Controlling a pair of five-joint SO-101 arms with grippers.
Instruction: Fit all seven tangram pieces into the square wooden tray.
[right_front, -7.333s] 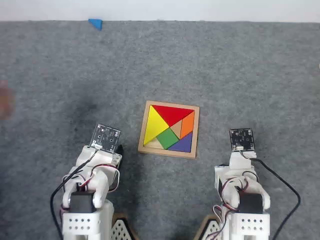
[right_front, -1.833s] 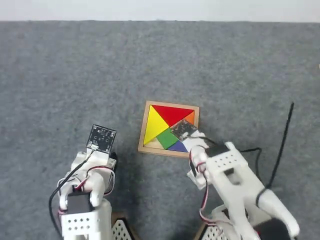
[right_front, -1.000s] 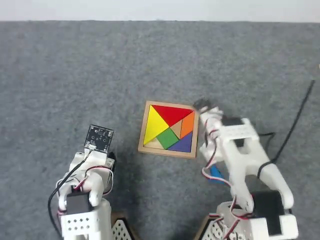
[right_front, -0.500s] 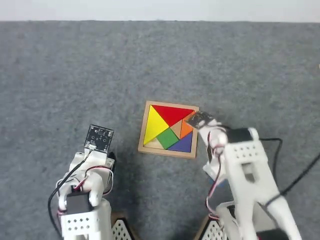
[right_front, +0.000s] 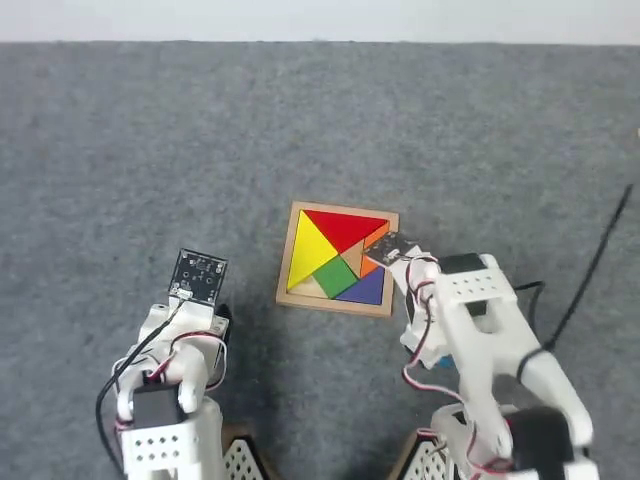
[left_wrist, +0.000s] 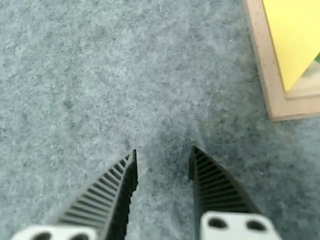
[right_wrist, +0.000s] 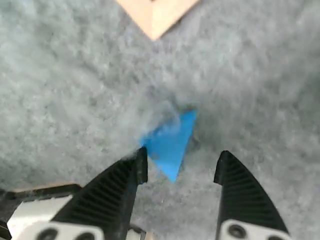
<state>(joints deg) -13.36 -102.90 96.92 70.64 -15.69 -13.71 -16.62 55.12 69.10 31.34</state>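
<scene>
The square wooden tray (right_front: 292, 296) lies mid-table with red (right_front: 340, 228), yellow (right_front: 308, 250), green (right_front: 333, 276), orange (right_front: 374, 262) and purple (right_front: 364, 290) pieces in it. Bare wood shows at two small spots. In the right wrist view a small blue triangle (right_wrist: 170, 142) lies flat on the carpet just off a tray corner (right_wrist: 157, 15). My right gripper (right_wrist: 182, 155) hangs open over it, one finger at each side. The right arm (right_front: 470, 300) reaches across the tray's right edge. My left gripper (left_wrist: 162, 160) is open over bare carpet, near the tray's corner (left_wrist: 270, 95).
Grey carpet covers the table all round the tray. The left arm (right_front: 185, 340) sits folded at the front left. A black cable (right_front: 590, 270) trails from the right arm at the right side.
The blue triangle has gone from the carpet's far edge and now lies by the tray. The right arm left its rest pose, swung beside the tray and came back over its right edge. The left arm barely shifted.
</scene>
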